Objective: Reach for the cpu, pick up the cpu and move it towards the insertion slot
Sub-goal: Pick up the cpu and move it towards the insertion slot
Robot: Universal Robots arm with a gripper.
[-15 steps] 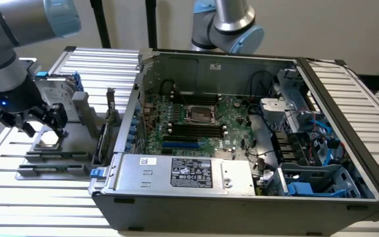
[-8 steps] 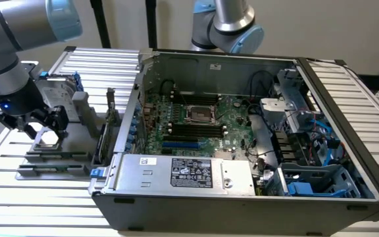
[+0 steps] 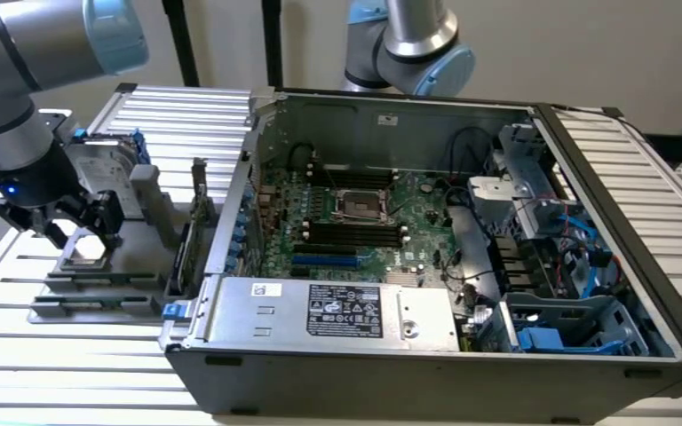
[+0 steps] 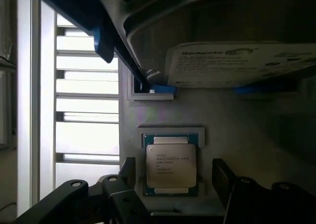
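Note:
The cpu (image 3: 85,251) (image 4: 171,164), a small square chip with a silvery top, lies flat in a recess of the grey holder (image 3: 92,284) at the exterior view's left. My gripper (image 3: 75,224) (image 4: 173,173) hangs low over it and stands open. One dark finger (image 4: 127,170) is on one side of the chip and the other finger (image 4: 222,177) is on the opposite side, each with a gap to the chip's edge. The insertion slot (image 3: 359,206), a square socket with a shiny frame and dark centre, sits on the green motherboard (image 3: 418,235) inside the open computer case.
An upright silver hard drive (image 3: 110,164) (image 4: 237,63) in a blue frame stands just behind the cpu on the holder. The case wall (image 3: 228,231) rises between the holder and the motherboard. A second robot arm (image 3: 407,49) stands behind the case. A power supply (image 3: 341,311) lies at the case's front.

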